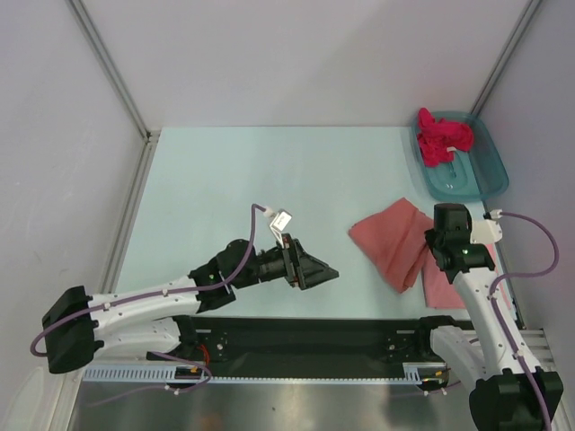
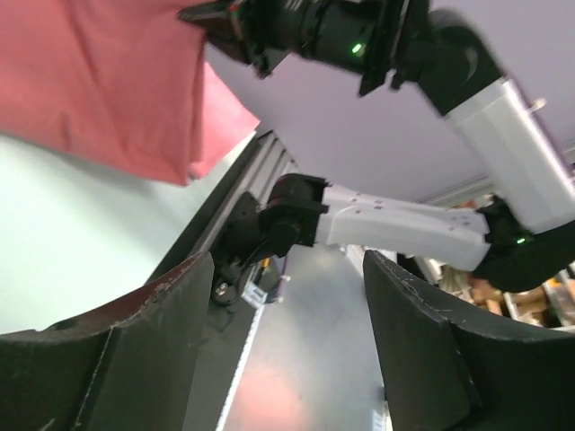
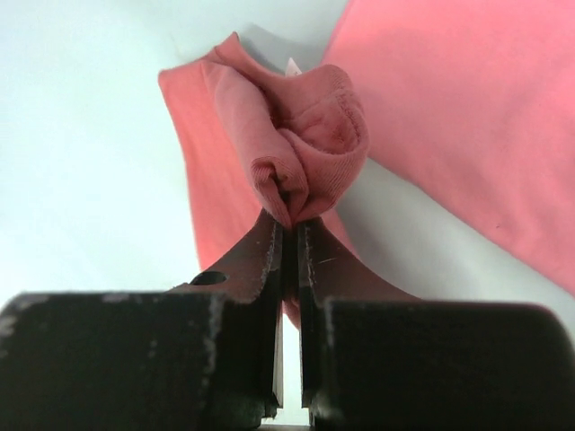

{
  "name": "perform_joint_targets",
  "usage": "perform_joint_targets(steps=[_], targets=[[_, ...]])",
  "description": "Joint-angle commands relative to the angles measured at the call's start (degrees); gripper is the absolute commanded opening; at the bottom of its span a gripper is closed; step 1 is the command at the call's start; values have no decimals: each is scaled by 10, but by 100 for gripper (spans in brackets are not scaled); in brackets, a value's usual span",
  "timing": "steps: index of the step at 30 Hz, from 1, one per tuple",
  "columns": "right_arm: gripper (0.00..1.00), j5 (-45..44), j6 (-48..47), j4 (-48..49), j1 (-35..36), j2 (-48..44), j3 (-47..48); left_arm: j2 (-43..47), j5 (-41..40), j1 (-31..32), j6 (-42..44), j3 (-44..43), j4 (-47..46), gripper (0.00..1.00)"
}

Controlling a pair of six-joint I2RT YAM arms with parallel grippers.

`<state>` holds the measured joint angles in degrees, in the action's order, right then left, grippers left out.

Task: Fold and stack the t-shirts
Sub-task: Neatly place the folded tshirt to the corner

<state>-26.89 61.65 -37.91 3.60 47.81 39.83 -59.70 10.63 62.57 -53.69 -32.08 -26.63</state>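
1. Pale green counter (image 1: 234,180) is sitting between plain grey-white walls, and a teal tub (image 1: 485,175) is standing at its far right corner.
2. My right end effector (image 3: 289,224) is clamping a bunched fold of the salmon-coral t-shirt (image 1: 386,238), with the fingers pressed almost together on the cloth. The rest of that shirt is hanging above the right side of the counter, loosely doubled over and not yet a tidy rectangle.
3. My left end effector (image 1: 331,272) is hovering near the middle front of the counter. Its fingers are standing apart and gripping nothing, and it is pointing toward the salmon-coral shirt from some way off.
4. The lighter pink t-shirt (image 1: 442,289) is lying flat near the right front edge, partly under the salmon-coral one and under my right arm. I cannot tell whether it is properly folded.
5. The magenta t-shirt (image 1: 440,139) is lying crumpled in the tub, clearly unfolded.
6. Progress, as I am judging it:
   - No finished stack is showing.
   - The salmon-coral fold is under way.
   - The pink one is possibly serving as the base of the stack.
   - The magenta one is waiting to be taken out, folded and stacked.
   - I am putting the job at roughly its middle, with most of the tidy work remaining.
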Motion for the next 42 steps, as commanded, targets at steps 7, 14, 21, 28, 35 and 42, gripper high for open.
perform_joint_targets(steps=[7, 14, 21, 28, 35, 42], targets=[[0, -120, 152, -74, -8, 16, 105, 7, 40, -54, 44, -10, 84, 74], [0, -129, 186, -90, -32, 52, 149, -13, 90, -97, 47, -30, 88, 74], [0, -110, 155, -79, -81, 83, 189, -25, 132, -140, 40, -32, 77, 74], [0, -81, 117, -75, -140, 88, 212, -44, 157, -156, 31, -29, 59, 73], [0, -47, 81, -66, -188, 93, 226, -67, 178, -162, 15, -30, 35, 73], [0, -15, 50, -63, -240, 92, 241, -78, 188, -163, 3, -28, 15, 73]])
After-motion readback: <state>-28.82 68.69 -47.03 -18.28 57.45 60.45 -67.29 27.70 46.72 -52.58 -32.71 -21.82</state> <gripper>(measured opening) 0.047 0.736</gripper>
